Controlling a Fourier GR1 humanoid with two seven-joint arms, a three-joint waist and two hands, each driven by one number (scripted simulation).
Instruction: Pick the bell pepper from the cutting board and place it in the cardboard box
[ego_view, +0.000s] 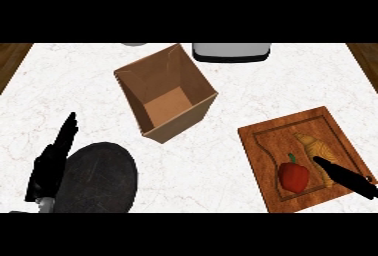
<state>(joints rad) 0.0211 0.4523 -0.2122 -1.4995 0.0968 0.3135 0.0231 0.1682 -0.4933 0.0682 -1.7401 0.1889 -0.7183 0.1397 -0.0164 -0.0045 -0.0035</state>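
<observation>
A red bell pepper (294, 176) with a green stem lies on the wooden cutting board (275, 131) at the lower right of the head view. Beside it on the board is a croissant (316, 149). My right hand (347, 179) reaches in from the right edge, its fingers straight and pointing left, the tip just right of the pepper and over the croissant's lower end. An open cardboard box (164, 95) stands in the middle of the marble counter, up and left of the board. At the left edge my left hand (50, 167) rests open, fingers up.
A dark round plate (96, 181) lies at the lower left next to my left hand. A grey and white appliance (230, 51) sits at the counter's far edge behind the box. Wooden floor shows past both upper corners.
</observation>
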